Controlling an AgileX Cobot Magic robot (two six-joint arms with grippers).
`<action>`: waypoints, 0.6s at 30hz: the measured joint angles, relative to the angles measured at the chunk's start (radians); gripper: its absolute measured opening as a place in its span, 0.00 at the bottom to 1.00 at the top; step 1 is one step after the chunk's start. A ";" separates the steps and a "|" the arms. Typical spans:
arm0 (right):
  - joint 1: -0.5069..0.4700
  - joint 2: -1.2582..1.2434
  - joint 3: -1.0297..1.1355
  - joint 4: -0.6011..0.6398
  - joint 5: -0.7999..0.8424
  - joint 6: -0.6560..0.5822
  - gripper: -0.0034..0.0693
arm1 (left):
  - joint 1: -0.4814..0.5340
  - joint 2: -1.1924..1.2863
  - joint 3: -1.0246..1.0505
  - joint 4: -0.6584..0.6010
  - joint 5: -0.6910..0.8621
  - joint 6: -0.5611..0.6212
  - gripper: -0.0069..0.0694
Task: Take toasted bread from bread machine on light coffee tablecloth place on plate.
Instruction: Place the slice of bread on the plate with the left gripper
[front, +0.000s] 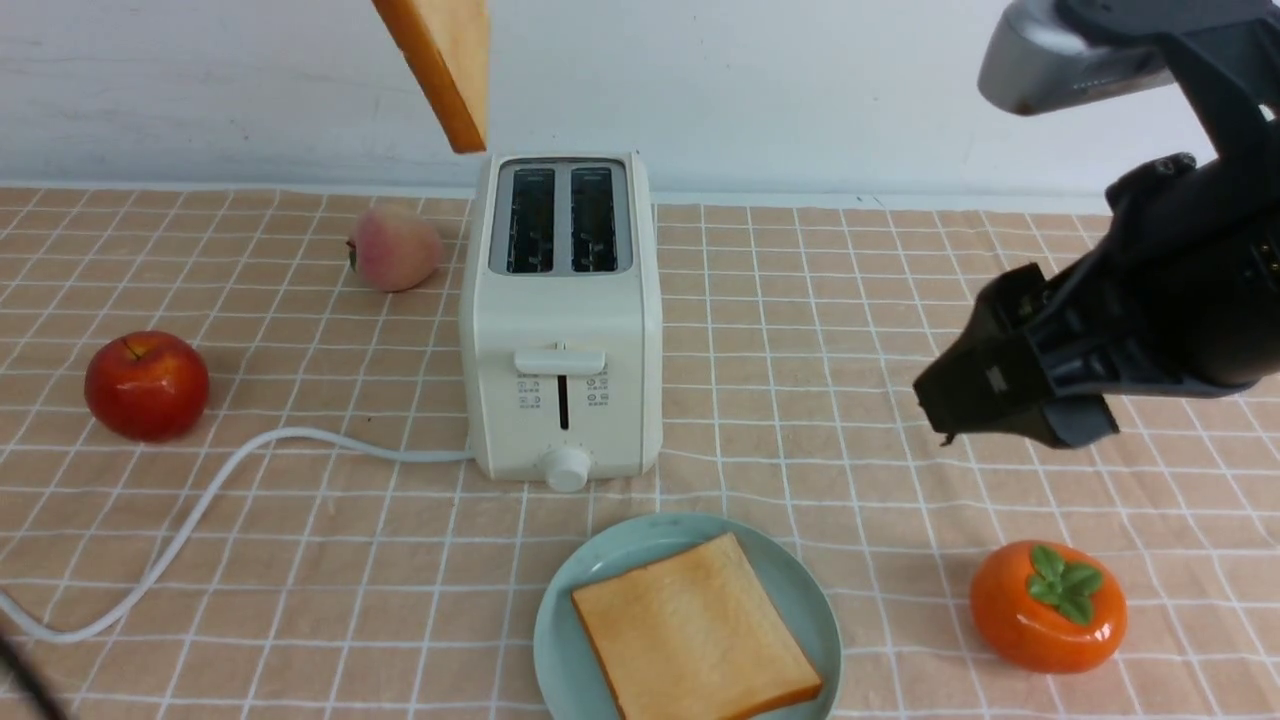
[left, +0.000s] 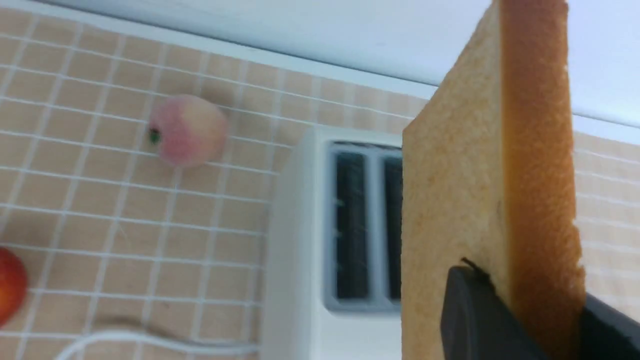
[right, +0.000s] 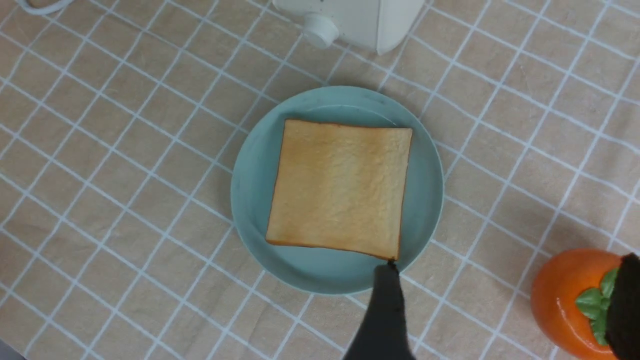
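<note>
One light coffee tablecloth (front: 850, 330) meets a white wall (front: 750, 80).

One toast slice (front: 695, 630) flat on plate (front: 790, 590), second slice (front: 450, 50) (tilted) above the bread machine (front: 560, 330)

A plain white wall (front: 800, 80), faintly streaked, runs across the back; soft, even light falls on it.

Black right arm (front: 1190, 260) with a silver-grey link (front: 1060, 55) and matte black jaws.
</note>
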 joint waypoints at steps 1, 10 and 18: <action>0.000 0.000 0.000 -0.010 -0.002 0.001 0.80 | 0.000 -0.070 0.038 -0.088 0.006 0.046 0.22; 0.000 0.000 0.000 -0.044 -0.013 0.001 0.80 | 0.000 -0.276 0.732 -0.713 -0.202 0.395 0.22; 0.000 0.000 0.000 -0.058 -0.015 0.005 0.80 | 0.000 -0.167 1.209 -1.424 -0.494 1.034 0.22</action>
